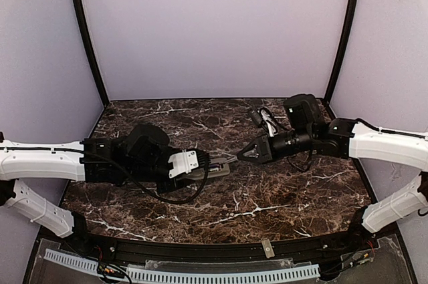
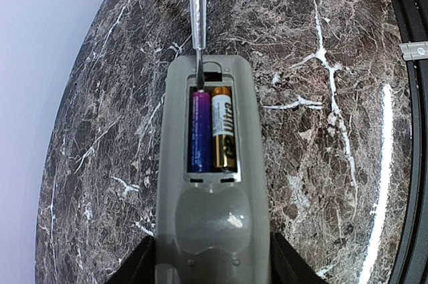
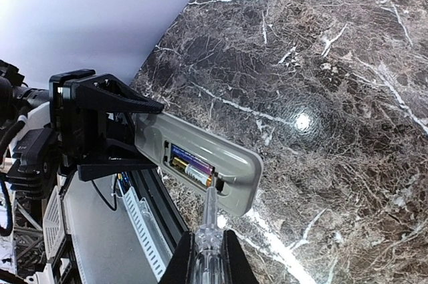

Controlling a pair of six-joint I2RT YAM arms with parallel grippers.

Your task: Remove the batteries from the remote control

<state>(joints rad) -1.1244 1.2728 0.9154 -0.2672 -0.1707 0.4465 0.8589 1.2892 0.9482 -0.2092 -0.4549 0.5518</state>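
Counter (image 1: 281, 197): one, dark marble with white veins, with a black rail (image 1: 200, 252) along the near edge. Two arms meet near the centre. The left end effector (image 1: 202, 166) is clamped on the remote (image 2: 214, 230), a finger on each long side at the butt end. Its own wrist view shows only the fingertips (image 2: 144, 267), the rest cut off by the frame bottom. One remote, grey back up, sits left of centre and points toward the right arm. From overhead it is mostly hidden under the left end effector, with just the far end showing. It looks held clear of the counter, but its underside is hidden, so I cannot confirm. The front face is not visible in any view. The battery recess is uncovered. The right end effector (image 3: 207, 260) is closed on the clear handle of one screwdriver (image 2: 197, 10); the handle's butt is cut off in both wrist views. The shaft runs down into the far end of the recess, with the tip at the head of the purple battery (image 2: 199, 133). I cannot tell whether they touch. Two batteries lie side by side in the recess, the second gold-and-black (image 2: 225, 130), its print too small to read. One small grey piece (image 1: 267, 248) lies on the rail; I cannot tell what it is.
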